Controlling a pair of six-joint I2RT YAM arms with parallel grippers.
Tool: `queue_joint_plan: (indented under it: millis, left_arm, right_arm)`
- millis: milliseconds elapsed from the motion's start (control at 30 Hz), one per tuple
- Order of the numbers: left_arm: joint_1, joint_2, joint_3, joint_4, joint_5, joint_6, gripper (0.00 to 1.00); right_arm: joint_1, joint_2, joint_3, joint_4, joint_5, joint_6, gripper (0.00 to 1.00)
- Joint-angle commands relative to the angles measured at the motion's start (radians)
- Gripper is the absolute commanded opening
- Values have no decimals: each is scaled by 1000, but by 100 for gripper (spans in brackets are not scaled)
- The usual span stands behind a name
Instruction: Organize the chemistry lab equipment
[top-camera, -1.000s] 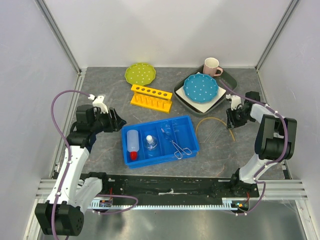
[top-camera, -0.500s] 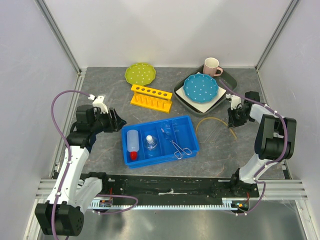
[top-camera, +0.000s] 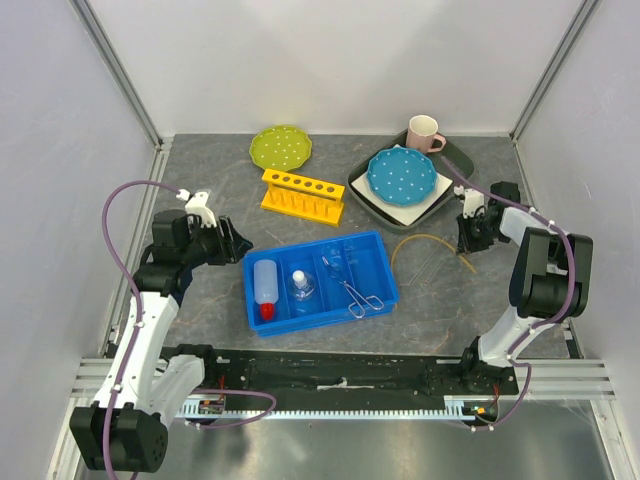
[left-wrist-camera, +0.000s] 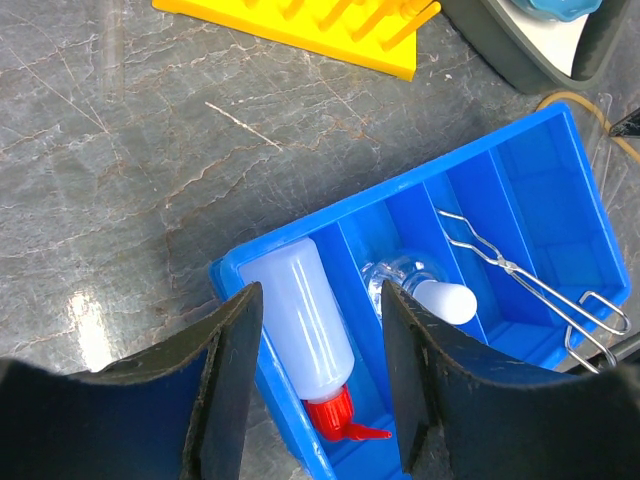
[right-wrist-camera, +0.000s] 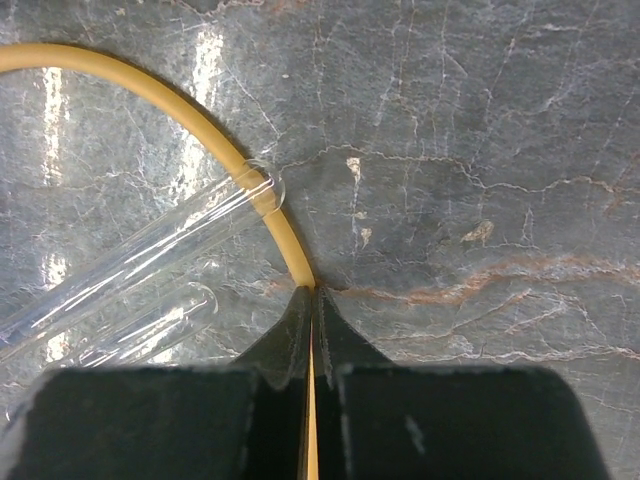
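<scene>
My left gripper (top-camera: 232, 240) hangs just beside the left end of the blue tray (top-camera: 318, 243), its jaws spread apart and holding nothing. Inside the tray, the small white squeeze bottle (left-wrist-camera: 305, 315) lies in the leftmost compartment with its red nozzle towards my bases. The clear glass flask (left-wrist-camera: 400, 285) with the white stopper lies in the next compartment over. The thin metal tongs (left-wrist-camera: 520, 275) lie slantwise further right (I cannot tell whether they cross a divider). Behind the tray stands a yellow test tube rack (top-camera: 303, 193). Right of the tray, the tan rubber tubing (right-wrist-camera: 190, 115) curves in an arc on the grey table (top-camera: 200, 190), and two clear glass test tubes (right-wrist-camera: 150, 255) lie against it. My right gripper (right-wrist-camera: 312, 298) is clenched on that tubing, its fingertips pinching it down at the tabletop.
</scene>
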Motion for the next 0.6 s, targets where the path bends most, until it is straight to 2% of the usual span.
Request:
queue_joint_plan:
  millis: [0, 567]
  left_arm:
    - [0, -20, -5, 30, 21, 14, 57]
    - [0, -17, -9, 27, 16, 14, 57]
  right_arm:
    - [4, 30, 50, 199, 34, 27, 0]
    - [7, 58, 121, 293, 29, 52, 0]
